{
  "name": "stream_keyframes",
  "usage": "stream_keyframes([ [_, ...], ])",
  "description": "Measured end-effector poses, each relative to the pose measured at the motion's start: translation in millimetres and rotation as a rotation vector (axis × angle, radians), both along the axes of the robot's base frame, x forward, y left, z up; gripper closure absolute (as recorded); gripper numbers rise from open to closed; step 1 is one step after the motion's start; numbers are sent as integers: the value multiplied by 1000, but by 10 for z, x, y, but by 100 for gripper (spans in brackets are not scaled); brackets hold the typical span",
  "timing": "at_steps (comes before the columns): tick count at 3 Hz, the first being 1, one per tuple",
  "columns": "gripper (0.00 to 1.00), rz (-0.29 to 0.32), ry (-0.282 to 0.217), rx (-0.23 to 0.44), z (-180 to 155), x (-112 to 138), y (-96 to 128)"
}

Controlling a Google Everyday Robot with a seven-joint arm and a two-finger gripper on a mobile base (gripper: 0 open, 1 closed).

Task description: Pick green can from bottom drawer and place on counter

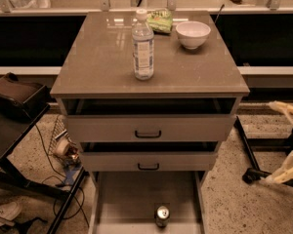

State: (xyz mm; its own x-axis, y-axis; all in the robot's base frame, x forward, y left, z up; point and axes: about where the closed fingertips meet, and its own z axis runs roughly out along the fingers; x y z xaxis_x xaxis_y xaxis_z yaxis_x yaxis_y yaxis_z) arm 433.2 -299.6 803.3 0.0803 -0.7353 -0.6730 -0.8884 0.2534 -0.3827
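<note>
The green can (pixel 161 215) stands upright on the floor of the open bottom drawer (pixel 132 196), near its front edge, its silver top facing up. The counter (pixel 100 57) is the glossy top of the drawer cabinet. My gripper (pixel 272 143) is at the far right edge of the camera view, beside the cabinet at about the height of the two upper drawers. Its two pale fingers (pixel 286 112) stand wide apart and hold nothing. It is well to the right of the can and above it.
A clear water bottle (pixel 143 45), a green snack bag (pixel 159 20) and a white bowl (pixel 193 34) stand on the counter. The two upper drawers (pixel 147 128) are slightly open. A black stand (pixel 14 106) and cables are on the left, and a black frame leg (pixel 251 172) is on the right.
</note>
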Motion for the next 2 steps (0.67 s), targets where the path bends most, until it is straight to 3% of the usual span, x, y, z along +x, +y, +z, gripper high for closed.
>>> stream_keyframes([
  [1, 0, 8, 21, 43, -256, 44, 115],
  [2, 0, 49, 27, 131, -831, 90, 339],
])
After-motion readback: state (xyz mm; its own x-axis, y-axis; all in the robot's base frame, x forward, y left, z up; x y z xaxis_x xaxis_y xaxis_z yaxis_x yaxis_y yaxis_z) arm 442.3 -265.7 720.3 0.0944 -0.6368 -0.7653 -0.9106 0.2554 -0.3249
